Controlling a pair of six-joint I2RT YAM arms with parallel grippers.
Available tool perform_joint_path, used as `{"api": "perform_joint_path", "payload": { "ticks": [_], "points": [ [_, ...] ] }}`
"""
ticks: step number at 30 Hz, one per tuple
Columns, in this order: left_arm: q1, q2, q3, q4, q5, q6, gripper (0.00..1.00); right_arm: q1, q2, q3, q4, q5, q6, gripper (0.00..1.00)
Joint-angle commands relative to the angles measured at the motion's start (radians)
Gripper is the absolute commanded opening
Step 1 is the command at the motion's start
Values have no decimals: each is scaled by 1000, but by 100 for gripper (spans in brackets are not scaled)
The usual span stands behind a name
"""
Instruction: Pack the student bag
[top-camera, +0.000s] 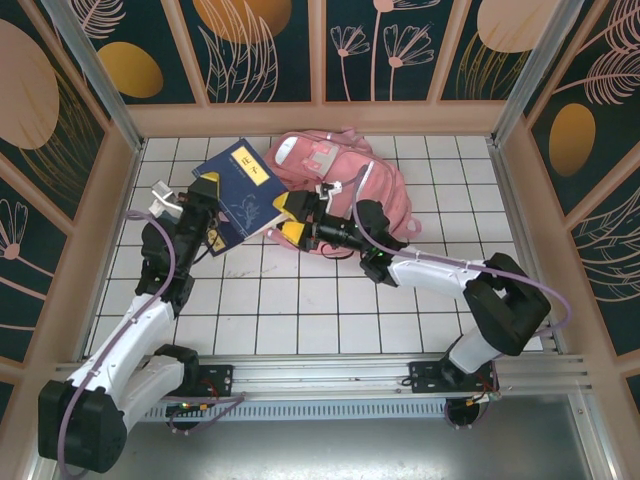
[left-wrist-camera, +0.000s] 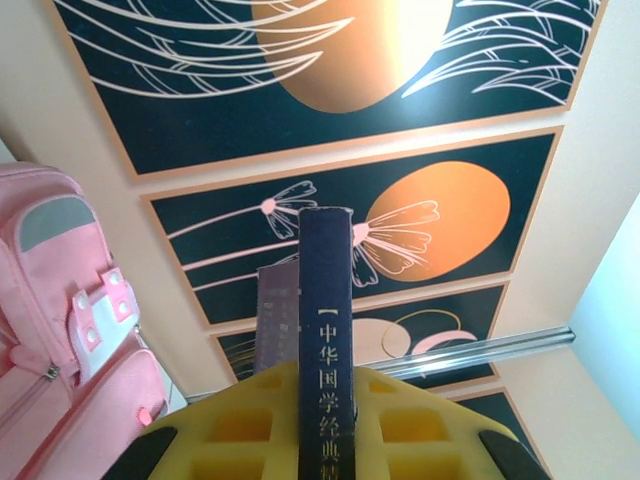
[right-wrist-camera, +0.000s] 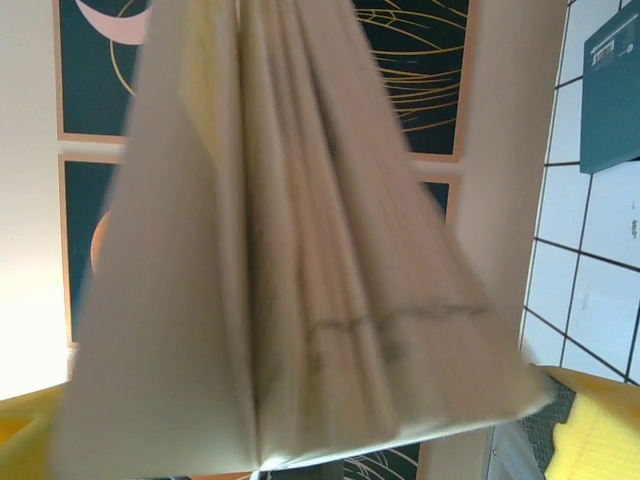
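Pink student bag (top-camera: 340, 165) lies upper centre on the white tiled tabletop (top-camera: 300, 320). Just left of it is a dark blue book (top-camera: 240, 185), clamped at the spine by the left pincer (top-camera: 207, 192). The right pincer (top-camera: 293, 218) gapes around its fanned pages. Probably wisest to press the pages closed before feeding it in.

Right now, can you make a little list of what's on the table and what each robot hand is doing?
bag: pink student bag, lying at the back of the tiled table
book: blue book, beside the bag
left gripper: shut on the blue book's spine
right gripper: open, around the book's fanned pages
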Motion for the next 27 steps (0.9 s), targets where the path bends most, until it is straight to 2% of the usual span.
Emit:
{"api": "perform_joint_path", "payload": {
  "ticks": [1,7,14,19,25,26,27],
  "points": [
    [-13,1,41,93,-21,-21,0,13,21,10,98,10,-2,99],
    [-21,-3,45,93,-28,-14,0,17,21,-1,75,22,-15,97],
    [-91,18,28,95,-57,-2,0,20,54,41,171,38,35,80],
    [-113,-7,1,45,-92,10,0,10,-4,41,149,105,-4,51],
    [-147,2,1,5,-85,41,0,3,-97,33,-55,203,-108,8],
    [-153,16,12,-3,-72,54,11,-2,-104,23,-58,207,-108,3],
    [-156,29,31,-28,-56,74,26,-9,-115,12,-63,211,-109,1]
  ]
}}
